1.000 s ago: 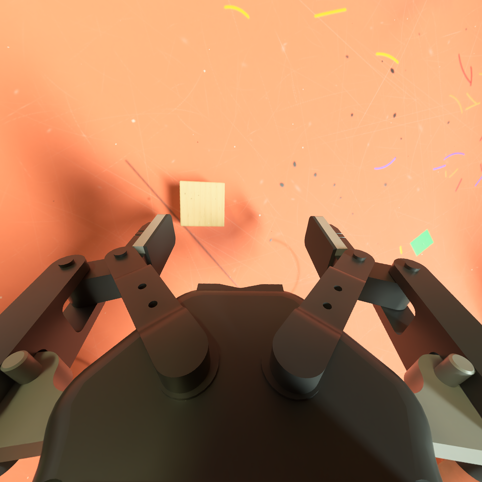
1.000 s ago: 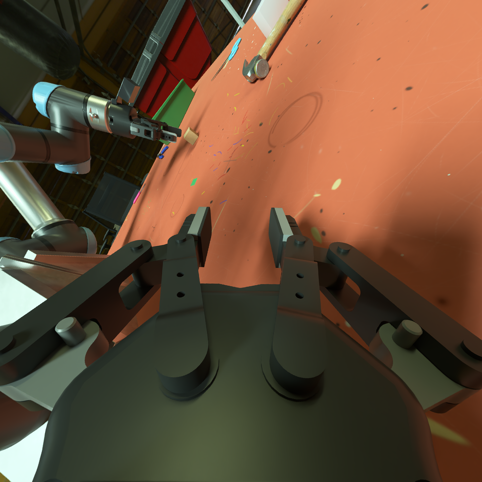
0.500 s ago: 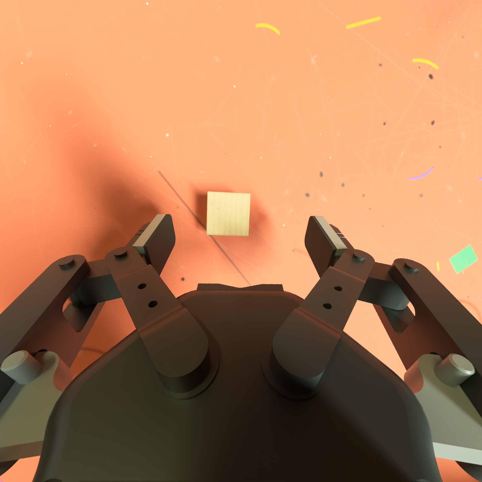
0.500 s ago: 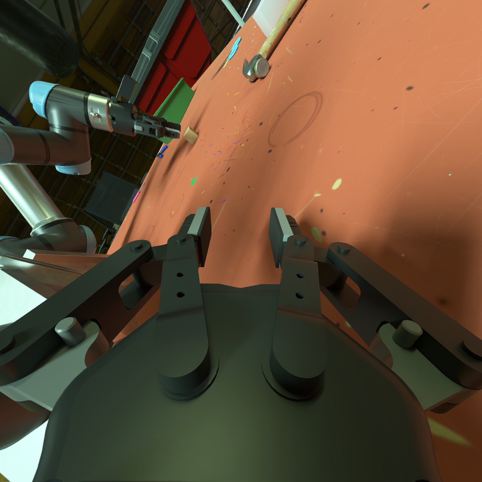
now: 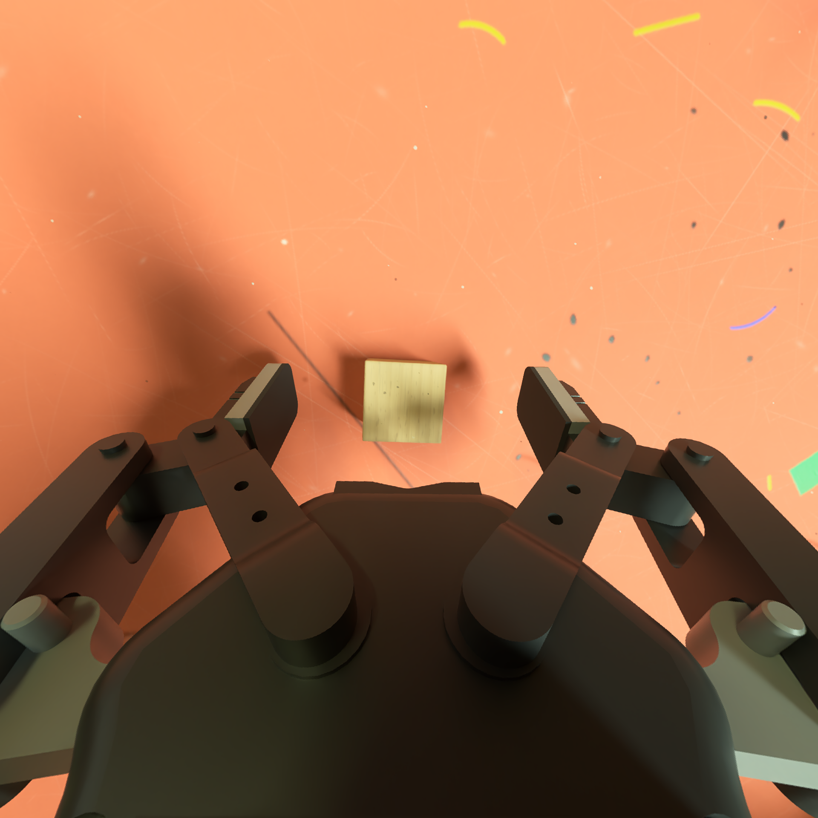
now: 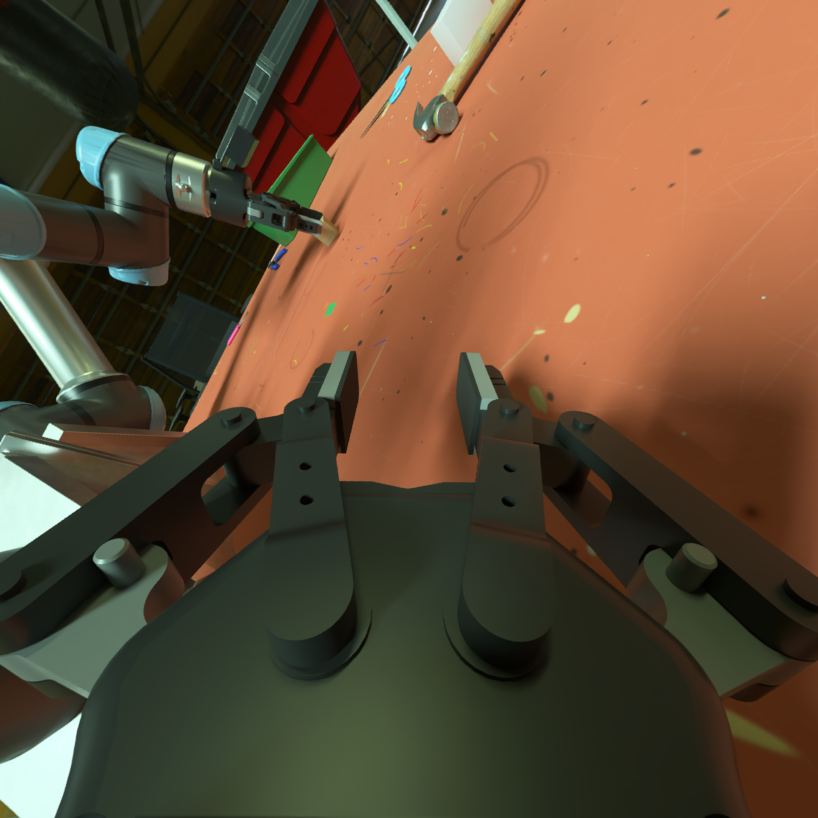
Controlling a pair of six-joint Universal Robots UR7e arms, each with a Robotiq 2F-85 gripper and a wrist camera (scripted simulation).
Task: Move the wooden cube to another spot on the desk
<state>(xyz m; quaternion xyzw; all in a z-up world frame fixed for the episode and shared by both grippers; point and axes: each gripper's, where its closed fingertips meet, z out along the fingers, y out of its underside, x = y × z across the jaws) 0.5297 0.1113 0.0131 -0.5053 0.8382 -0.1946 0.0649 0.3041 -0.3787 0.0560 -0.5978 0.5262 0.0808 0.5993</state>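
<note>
The wooden cube (image 5: 403,400) sits on the orange bench (image 5: 487,177), right between the wide-apart jaws of the left gripper (image 5: 406,400). Nothing touches the cube. The right gripper (image 6: 406,398) hangs over a bare part of the bench, its jaws partly apart and holding nothing. A hammer (image 6: 447,104) lies far off.

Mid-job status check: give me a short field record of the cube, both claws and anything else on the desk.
cube: wooden cube resting on the orange desk, not gripped
left claw: left claw open, fingers on either side of the cube, gaps on both sides
right claw: right claw open, empty, far from the cube
other items: hammer and green tray on the desk
</note>
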